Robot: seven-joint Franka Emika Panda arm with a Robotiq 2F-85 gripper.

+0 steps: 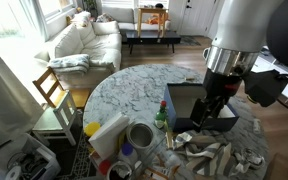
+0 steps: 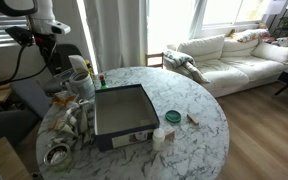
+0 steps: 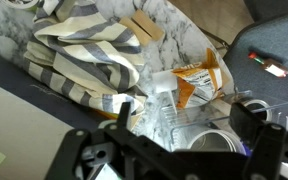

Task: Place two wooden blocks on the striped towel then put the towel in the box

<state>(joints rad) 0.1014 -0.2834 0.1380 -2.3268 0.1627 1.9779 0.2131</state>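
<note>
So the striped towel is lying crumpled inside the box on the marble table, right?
Not inside. The striped towel is lying crumpled on the marble table beside the box, not in it; an exterior view shows this.

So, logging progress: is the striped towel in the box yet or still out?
Out. The striped towel lies bunched on the table beside the box, whose light grey inside shows no cloth.
</note>
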